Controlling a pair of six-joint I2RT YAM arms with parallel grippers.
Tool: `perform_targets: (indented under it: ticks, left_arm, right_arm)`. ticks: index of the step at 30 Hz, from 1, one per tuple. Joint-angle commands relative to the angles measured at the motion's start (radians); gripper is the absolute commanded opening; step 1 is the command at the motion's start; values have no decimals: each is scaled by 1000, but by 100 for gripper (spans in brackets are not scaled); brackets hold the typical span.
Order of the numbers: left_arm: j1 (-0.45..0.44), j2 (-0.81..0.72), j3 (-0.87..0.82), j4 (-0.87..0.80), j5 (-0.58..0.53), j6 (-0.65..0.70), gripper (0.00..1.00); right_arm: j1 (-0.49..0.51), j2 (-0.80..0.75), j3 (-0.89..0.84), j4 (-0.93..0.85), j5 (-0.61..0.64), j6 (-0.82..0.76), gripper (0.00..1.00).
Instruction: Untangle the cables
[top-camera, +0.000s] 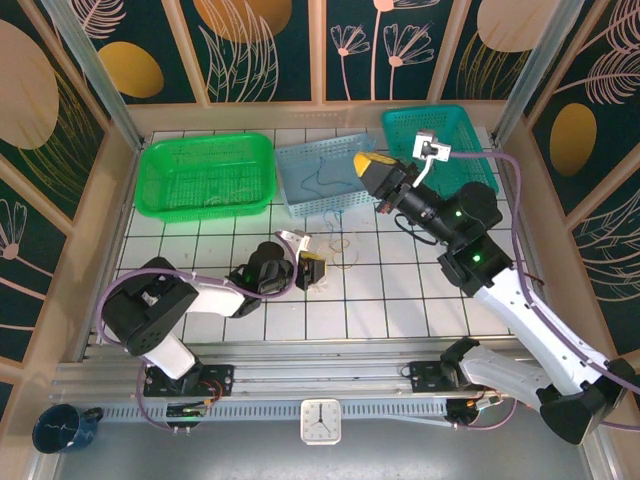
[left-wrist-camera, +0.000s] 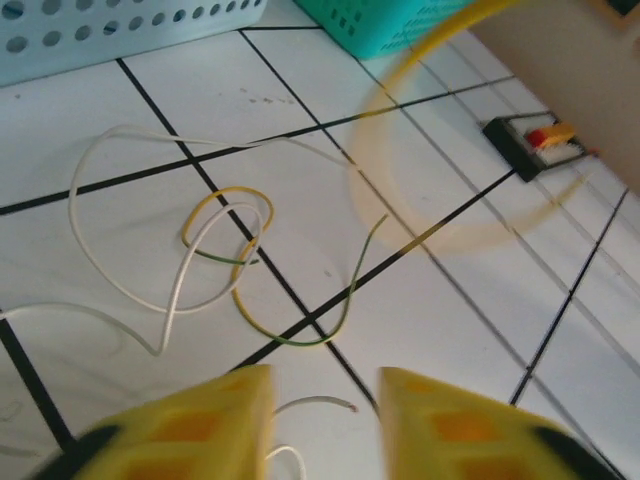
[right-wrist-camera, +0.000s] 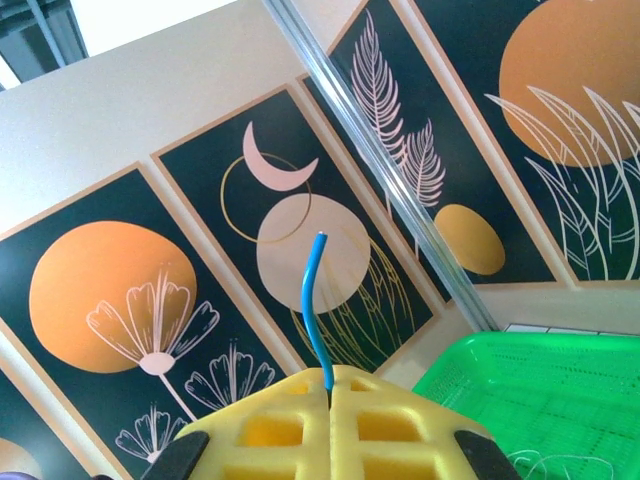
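Seen from above, a white tiled worktop (top-camera: 400, 300) sits inside walls painted with leaves and orange discs. Three baskets line its far edge: a green basket (top-camera: 150, 180) on the left, a light blue basket (top-camera: 295, 160) in the middle and a teal basket (top-camera: 470, 130) on the right.

The cables (top-camera: 338, 250) lie in a small loose tangle on the tiles near the middle of the worktop, in front of the light blue basket. From the left wrist they show as thin whitish and yellow-green wires looping over each other.

The left gripper (top-camera: 310, 270) hangs low over the tiles just beside the tangle. Its yellow jaws stand apart and grip nothing. From the wrist, one whitish wire end lies on the tiles in the gap between them. A blurred yellow wire arcs close to that camera.

The right gripper (right-wrist-camera: 332, 385) is raised over the light blue basket, tilted towards the back wall. Its yellow jaws are pressed together on a blue cable (right-wrist-camera: 313, 300), whose short end stands up from between them. More thin blue wire lies inside the light blue basket.
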Motion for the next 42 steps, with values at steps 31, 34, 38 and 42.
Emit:
perform_targets:
  ticks: [31,34,38,42]
  left_arm:
    - [-2,-136,49,-8,-114,59,61]
    - [-2,-125,32,27,-152,55,46]
    - [-2,-103,10,59,-172,48,26]
    - [-2,-76,-4,74,-169,44,10]
  right_arm:
    - [143,26,-113,59,-24,53,0]
    - [161,15,-93,54,-21,54,0]
    - [166,-4,-70,66,-28,69,0]
    - [165,-18,-28,73,-34,73,0]
